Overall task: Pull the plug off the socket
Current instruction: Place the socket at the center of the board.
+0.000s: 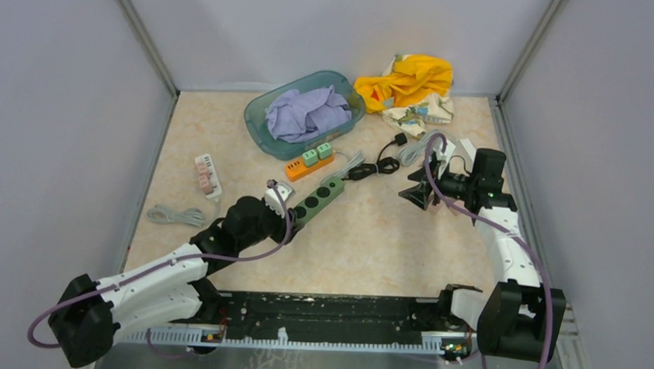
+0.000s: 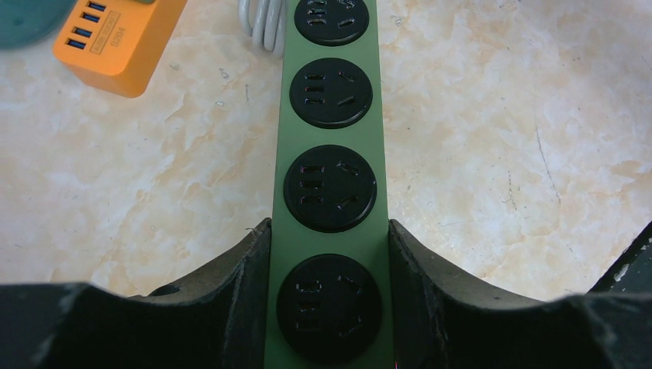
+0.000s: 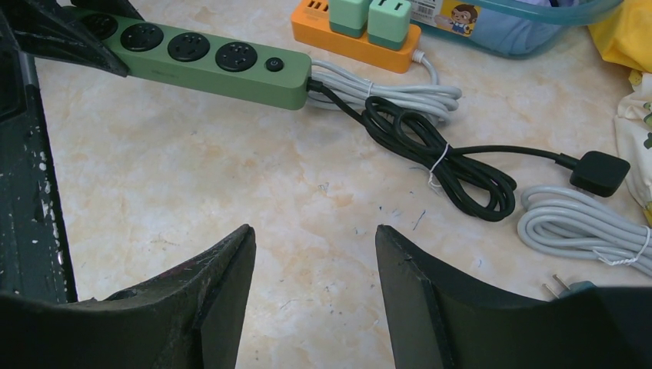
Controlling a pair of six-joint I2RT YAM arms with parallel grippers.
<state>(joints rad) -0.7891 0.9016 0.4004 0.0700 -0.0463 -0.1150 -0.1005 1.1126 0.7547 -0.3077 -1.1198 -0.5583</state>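
Green power strip lies mid-table, near end clamped by your left gripper, likely bracing it against pull. Sockets you see: all empty. Right gripper hovers right of it, half open, holding nothing.

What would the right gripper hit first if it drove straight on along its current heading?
Probably the switch end of the green power strip, where its black cable exits. The open right gripper has only bare table ahead before that. Depth is unclear; if pitched down, it meets the table first.
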